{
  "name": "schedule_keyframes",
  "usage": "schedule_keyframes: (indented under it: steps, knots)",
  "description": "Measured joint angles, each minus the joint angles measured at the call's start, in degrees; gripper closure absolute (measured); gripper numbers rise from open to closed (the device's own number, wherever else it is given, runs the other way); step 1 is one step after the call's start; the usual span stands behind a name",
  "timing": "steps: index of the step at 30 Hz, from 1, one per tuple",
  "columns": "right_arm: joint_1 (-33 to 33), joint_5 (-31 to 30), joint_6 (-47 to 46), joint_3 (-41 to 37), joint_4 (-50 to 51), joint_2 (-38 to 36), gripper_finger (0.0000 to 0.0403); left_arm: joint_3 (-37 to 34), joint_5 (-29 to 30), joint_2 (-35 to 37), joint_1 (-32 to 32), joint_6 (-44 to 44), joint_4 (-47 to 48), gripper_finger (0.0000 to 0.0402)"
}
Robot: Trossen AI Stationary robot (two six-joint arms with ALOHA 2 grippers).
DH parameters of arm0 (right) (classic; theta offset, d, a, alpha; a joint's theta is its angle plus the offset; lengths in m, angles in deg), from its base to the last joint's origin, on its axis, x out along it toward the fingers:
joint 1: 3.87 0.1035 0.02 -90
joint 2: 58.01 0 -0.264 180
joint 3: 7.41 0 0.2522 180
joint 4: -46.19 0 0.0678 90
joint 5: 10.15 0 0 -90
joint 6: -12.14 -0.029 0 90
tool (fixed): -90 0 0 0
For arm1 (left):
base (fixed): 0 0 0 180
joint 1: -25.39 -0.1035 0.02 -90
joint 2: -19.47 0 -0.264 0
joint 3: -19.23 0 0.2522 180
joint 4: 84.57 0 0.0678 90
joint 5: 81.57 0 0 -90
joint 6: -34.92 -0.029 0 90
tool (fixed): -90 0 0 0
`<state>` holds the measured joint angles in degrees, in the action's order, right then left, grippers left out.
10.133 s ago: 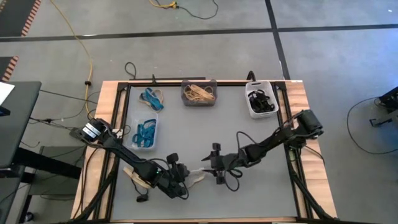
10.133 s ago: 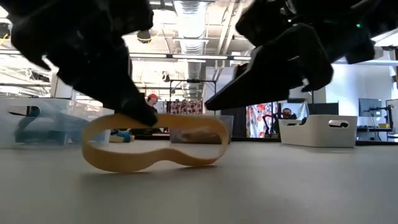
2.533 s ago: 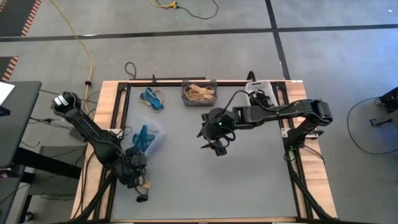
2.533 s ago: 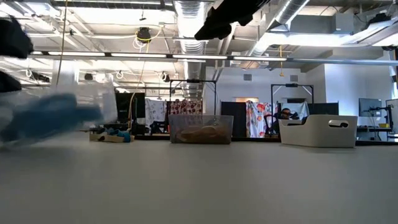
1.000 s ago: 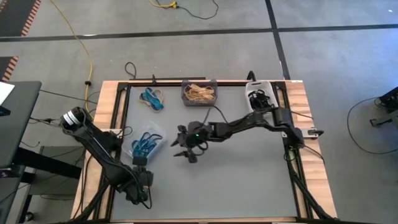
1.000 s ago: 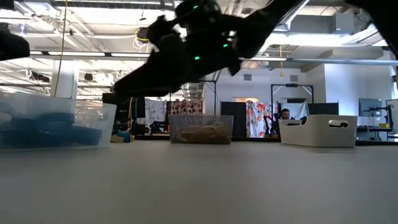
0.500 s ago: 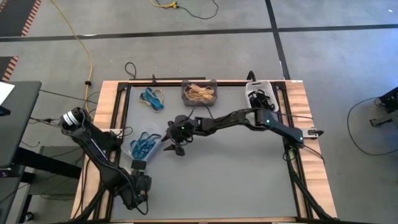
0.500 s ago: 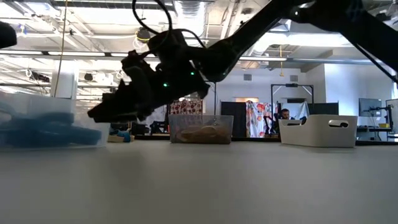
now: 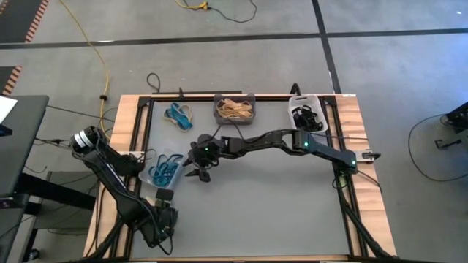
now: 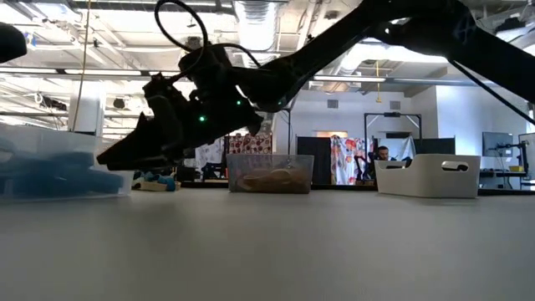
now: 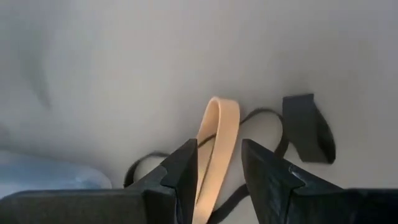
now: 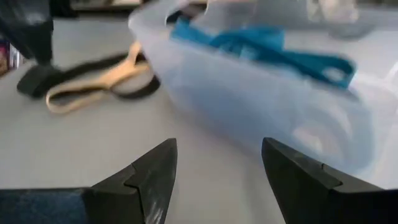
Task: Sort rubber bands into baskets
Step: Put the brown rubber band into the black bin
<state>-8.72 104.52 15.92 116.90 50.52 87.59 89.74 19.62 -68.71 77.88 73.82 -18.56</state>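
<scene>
The clear basket (image 9: 164, 169) with blue rubber bands stands on the table at mid-left. The dark grey basket (image 9: 234, 108) with tan bands and the white basket (image 9: 306, 117) with black bands stand along the far edge. Loose blue bands (image 9: 179, 116) lie at the far left. My right gripper (image 9: 196, 165) is open just right of the clear basket (image 12: 267, 87). My left gripper (image 9: 162, 219) is at the near left, open, with a tan band (image 11: 216, 146) below its fingers and black bands (image 11: 301, 127) lying beside it. My left gripper hovers above the tan band, which lies on the table. My right gripper points at the clear basket's right wall (image 12: 249, 118); I cannot tell whether it touches it.
The table's middle and near right (image 9: 278, 212) are bare grey surface. The right arm (image 9: 292, 140) stretches across the table from the right. A dark frame (image 9: 146, 139) runs along the table's left side. The tan and black bands also show in the right wrist view (image 12: 93, 81).
My right gripper has gone toward the table's left edge, up to the clear basket. The clear basket has slid a little toward the near edge.
</scene>
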Motion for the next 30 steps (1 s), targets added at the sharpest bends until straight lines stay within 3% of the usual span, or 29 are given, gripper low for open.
schedule_keyframes:
  steps: [13, 17, 30]
  knots:
    - [3.5, -5.8, 9.5, 0.0, 25.0, -5.4, 0.0138, -3.7, -0.2, -0.1, -0.1, -1.0, -12.4, 0.0288]
    - [5.4, -7.1, 11.2, 0.0, 29.1, -6.5, 0.0138, -6.1, -0.8, -0.3, -0.1, -0.1, -16.7, 0.0288]
    - [9.3, -9.4, 12.8, -0.1, 35.3, -6.7, 0.0138, -6.0, -2.6, -6.6, -2.7, 0.9, -16.7, 0.0288]
